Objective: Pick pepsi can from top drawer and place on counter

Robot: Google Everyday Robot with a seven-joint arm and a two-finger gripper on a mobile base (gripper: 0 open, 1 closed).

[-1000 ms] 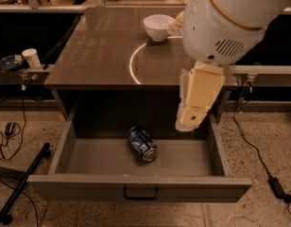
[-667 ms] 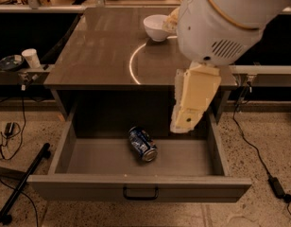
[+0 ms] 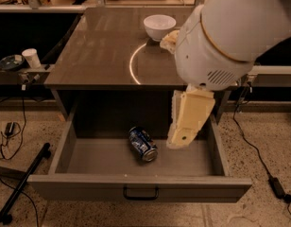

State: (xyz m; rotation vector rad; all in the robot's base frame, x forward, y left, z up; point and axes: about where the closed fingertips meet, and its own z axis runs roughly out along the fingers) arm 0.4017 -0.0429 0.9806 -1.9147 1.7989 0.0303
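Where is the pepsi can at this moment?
In the camera view, the pepsi can lies on its side mid-floor in the open top drawer, just left of the tool hanging over the drawer.

One view looks down from high in front, facing across the open top drawer toward the desk behind; the arm looms close at upper right, its end effector over the drawer's right side.
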